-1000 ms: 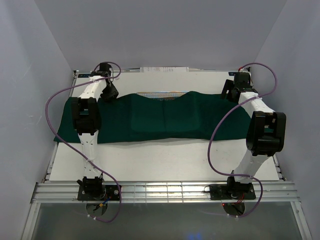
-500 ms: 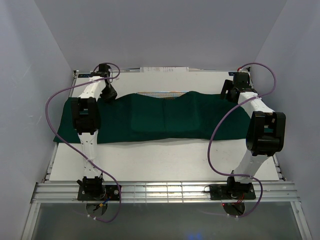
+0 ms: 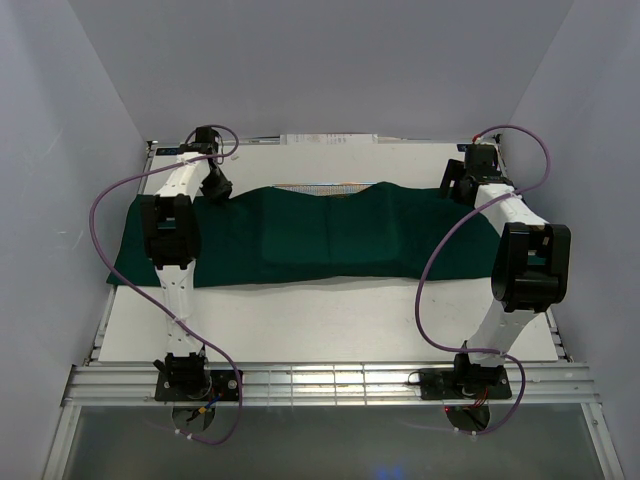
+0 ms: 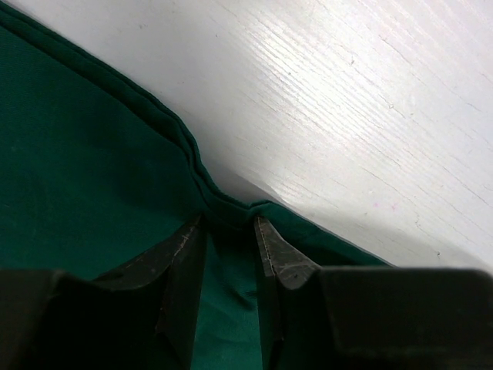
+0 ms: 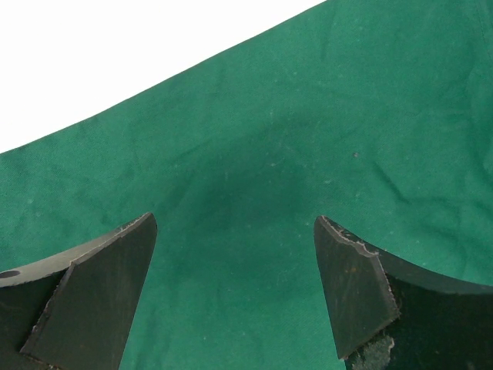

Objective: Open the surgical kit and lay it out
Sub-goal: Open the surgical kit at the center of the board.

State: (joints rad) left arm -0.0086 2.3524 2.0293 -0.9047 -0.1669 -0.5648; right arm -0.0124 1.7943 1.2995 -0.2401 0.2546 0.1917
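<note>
The dark green cloth wrap [image 3: 330, 235] lies spread wide across the white table, with a raised rectangle at its middle. A thin strip of the silver mesh tray [image 3: 320, 186] shows at the cloth's far edge. The scissors, tweezers and white packets are hidden. My left gripper [image 3: 215, 188] is at the cloth's far left edge; in the left wrist view [image 4: 229, 220] it is part open around a raised fold of that edge. My right gripper [image 3: 455, 186] hovers over the cloth's far right part. In the right wrist view [image 5: 235, 218] it is open, with only flat cloth [image 5: 254, 154] below.
A flat white object [image 3: 330, 139] lies at the table's far edge by the back wall. Grey walls close in on the left, right and back. An aluminium rail [image 3: 320, 380] runs along the near edge with both arm bases. Purple cables loop beside each arm.
My left gripper has shifted slightly toward the far left, still at the cloth edge. The right gripper has barely moved.
</note>
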